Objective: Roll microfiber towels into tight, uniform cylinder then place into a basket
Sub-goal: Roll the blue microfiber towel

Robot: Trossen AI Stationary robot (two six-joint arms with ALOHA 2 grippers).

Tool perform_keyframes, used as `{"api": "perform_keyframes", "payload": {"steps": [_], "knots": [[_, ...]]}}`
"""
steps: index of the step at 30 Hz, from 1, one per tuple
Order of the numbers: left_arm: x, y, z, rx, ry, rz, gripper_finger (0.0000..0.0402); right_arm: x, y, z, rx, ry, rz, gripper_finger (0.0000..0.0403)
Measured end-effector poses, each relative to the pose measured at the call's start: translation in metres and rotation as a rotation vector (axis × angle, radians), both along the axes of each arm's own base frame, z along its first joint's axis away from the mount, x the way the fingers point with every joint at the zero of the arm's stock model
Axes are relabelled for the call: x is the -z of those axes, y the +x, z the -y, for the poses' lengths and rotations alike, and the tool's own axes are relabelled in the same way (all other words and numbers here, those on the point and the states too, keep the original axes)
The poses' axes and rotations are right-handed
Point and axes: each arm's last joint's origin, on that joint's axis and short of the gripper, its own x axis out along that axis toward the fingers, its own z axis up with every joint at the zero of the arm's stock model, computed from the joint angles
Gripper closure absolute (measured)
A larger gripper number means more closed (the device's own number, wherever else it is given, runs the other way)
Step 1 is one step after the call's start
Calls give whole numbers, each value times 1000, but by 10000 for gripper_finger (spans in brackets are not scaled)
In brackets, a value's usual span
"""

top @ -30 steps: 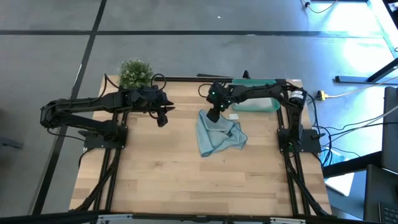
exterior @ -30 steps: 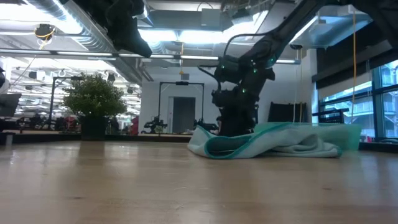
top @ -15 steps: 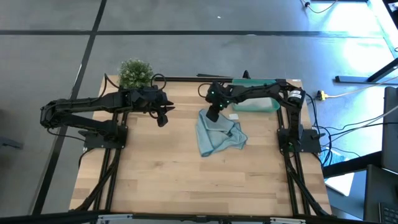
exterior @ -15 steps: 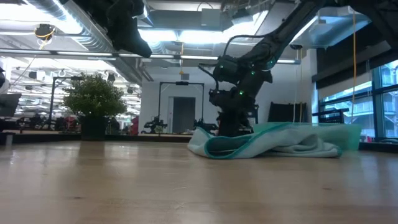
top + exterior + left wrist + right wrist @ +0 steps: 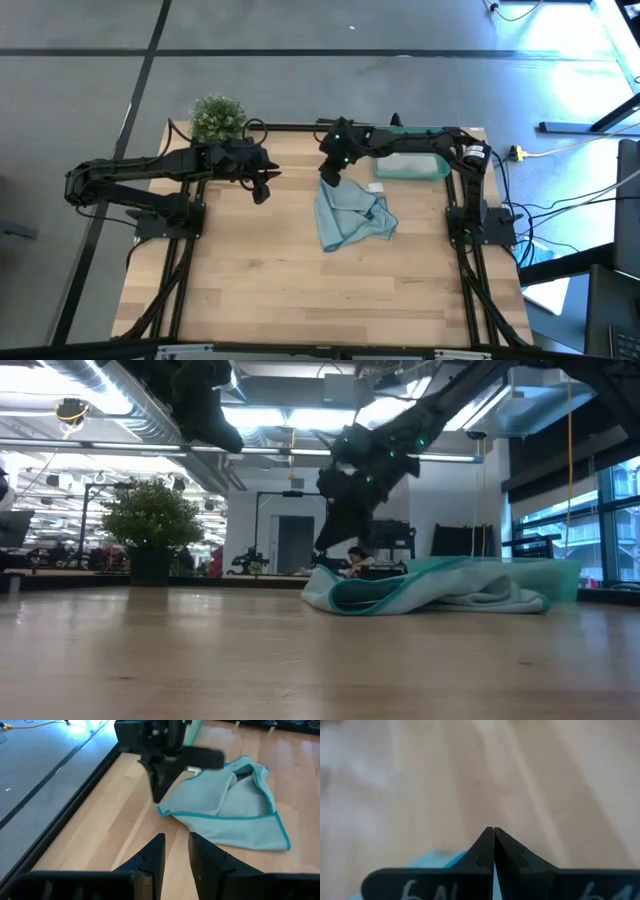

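A light blue microfiber towel point(image 5: 350, 218) with a teal hem lies crumpled and partly folded on the wooden table, mid-right; the low view shows the towel point(image 5: 430, 592) resting flat. A small white tag point(image 5: 376, 187) sits at its far edge. The teal-green basket point(image 5: 436, 168) stands behind it at the far right. My right gripper point(image 5: 327, 180) is shut and hangs just above the towel's far left corner point(image 5: 161, 810), clear of it in the low view, where my right gripper point(image 5: 320, 550) points down. My left gripper point(image 5: 263, 192) waits open to the left, above the table.
A small potted plant point(image 5: 217, 117) stands at the table's far left corner. Bare wood stretches across the near half of the table point(image 5: 300, 290) and between the two grippers. A black frame runs along the table's far edge.
My right gripper has shut with nothing between its fingers. It has risen off the towel's far part and swung toward the table's left edge, tipping less steeply downward. The towel lies as it did.
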Motion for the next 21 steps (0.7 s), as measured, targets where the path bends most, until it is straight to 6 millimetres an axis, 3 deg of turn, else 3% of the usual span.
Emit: {"api": "perform_keyframes", "payload": {"steps": [9, 16, 21], "knots": [[4, -3, 1, 0, -12, -51, 321, -33, 0, -57, -372, -17, -335, 398], [6, -5, 1, 3, -15, -79, 321, -32, -9, -107, -611, -3, -503, 399], [6, -5, 1, 40, 28, -101, 321, -32, -4, -139, -755, -24, -456, 392]]}}
